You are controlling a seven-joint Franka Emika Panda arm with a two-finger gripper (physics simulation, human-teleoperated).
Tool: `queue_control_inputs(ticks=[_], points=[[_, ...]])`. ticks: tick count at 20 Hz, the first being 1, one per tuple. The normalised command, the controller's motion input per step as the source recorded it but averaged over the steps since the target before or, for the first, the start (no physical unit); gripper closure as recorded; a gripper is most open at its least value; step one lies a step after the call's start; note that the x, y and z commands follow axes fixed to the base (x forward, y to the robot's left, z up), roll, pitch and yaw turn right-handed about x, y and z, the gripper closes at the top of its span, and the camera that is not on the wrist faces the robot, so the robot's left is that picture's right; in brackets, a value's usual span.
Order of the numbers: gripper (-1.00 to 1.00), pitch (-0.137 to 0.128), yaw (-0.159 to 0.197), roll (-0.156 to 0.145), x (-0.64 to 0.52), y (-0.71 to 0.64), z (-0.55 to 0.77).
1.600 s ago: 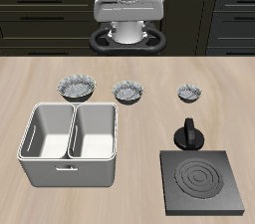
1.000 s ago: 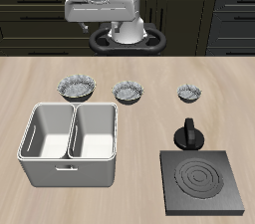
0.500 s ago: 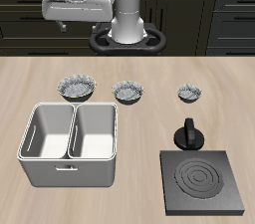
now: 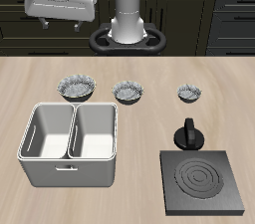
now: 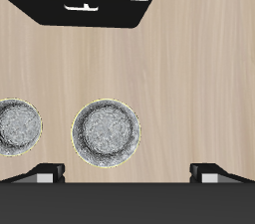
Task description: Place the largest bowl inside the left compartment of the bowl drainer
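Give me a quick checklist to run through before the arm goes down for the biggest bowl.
1. Largest bowl upright and free on the table: ok.
2. Gripper above that bowl: ok, it is high and roughly over the bowl.
3. Jaws open: ok, their tips show far apart in the wrist view.
4. Bowl drainer wells hold nothing: ok.
5. Middle bowl apart from the largest one: ok.
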Motion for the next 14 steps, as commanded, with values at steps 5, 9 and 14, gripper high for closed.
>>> queue_control_inputs(ticks=[5,9,14], points=[[-1.0,-0.003,-0.007,-0.035,-0.07,-0.27,0.0],[-1.0,-0.017,0.007,-0.005,0.01,0.02,-0.08],[-1.0,-0.01,0.03,0.002,0.02,0.09,-0.32]])
